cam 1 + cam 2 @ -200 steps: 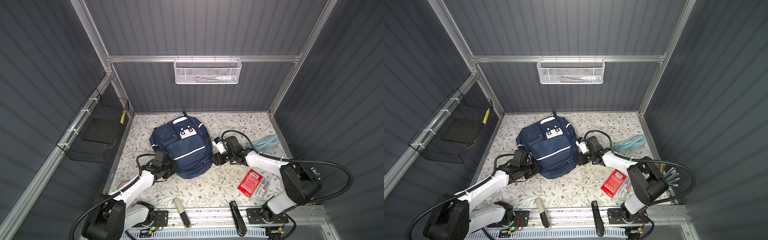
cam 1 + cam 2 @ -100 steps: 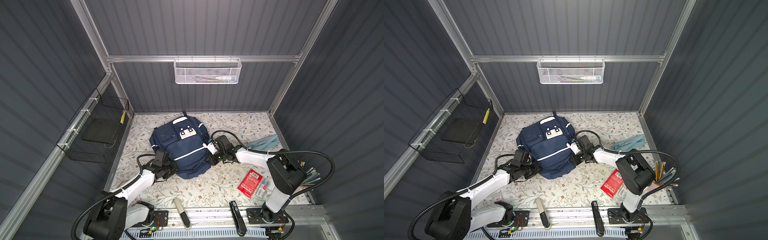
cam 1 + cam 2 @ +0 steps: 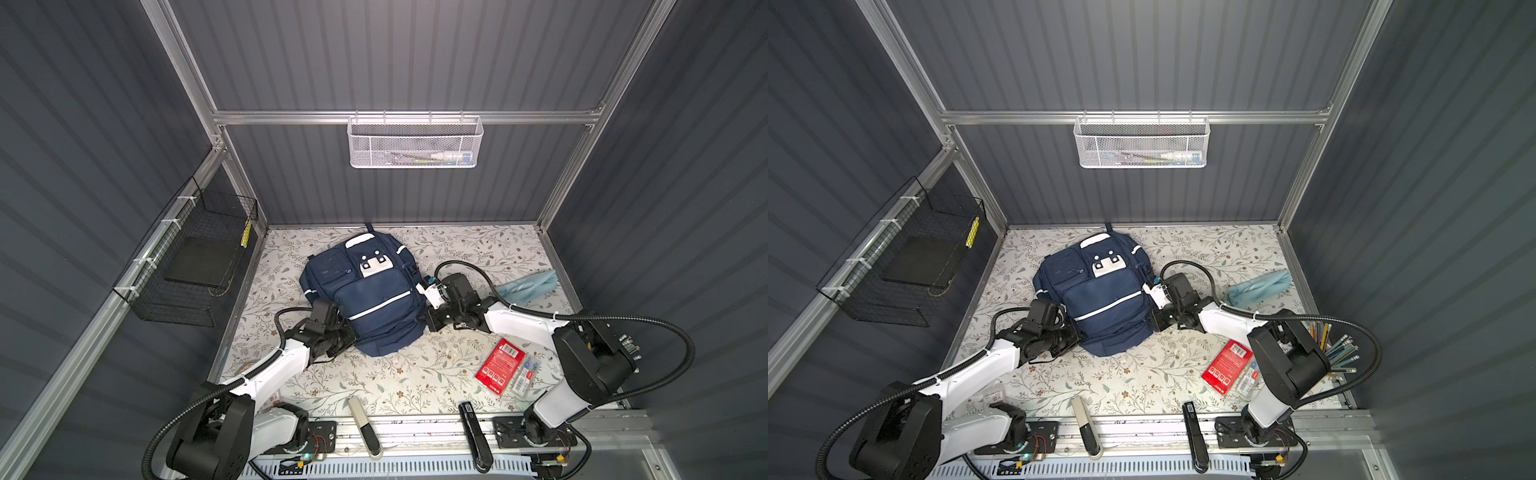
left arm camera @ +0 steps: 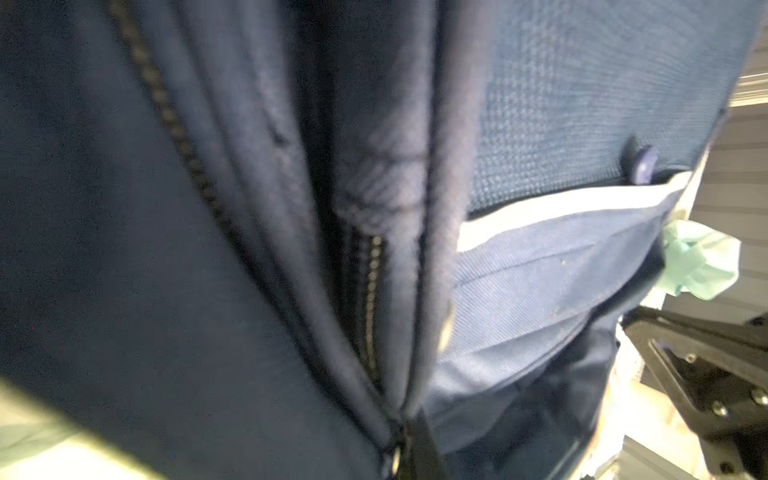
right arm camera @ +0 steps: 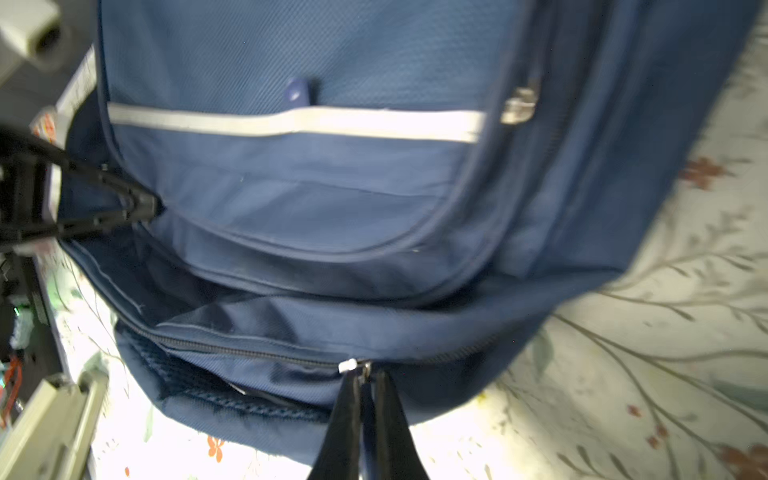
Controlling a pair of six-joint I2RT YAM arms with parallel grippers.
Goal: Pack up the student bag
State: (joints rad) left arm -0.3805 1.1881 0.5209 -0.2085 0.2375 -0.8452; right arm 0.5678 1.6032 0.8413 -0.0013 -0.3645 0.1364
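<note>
- Navy student bag (image 3: 365, 291) lies flat on the table (image 3: 374, 382), between both sets of fingers.
- Right fingers (image 5: 340, 424) are pressed together, pinching the zip pull (image 5: 353, 368).
- Left fingers (image 5: 124, 199) pinch the bag's fabric on the opposite side.
- Packing looks barely begun, with the zip not yet opened: red packet (image 3: 500, 365) and blue cloth (image 3: 528, 286) lie outside, to the right of the right fingers.

The student bag (image 3: 370, 303) is matt navy woven cloth; the white basket (image 3: 415, 141) is metal mesh.
</note>
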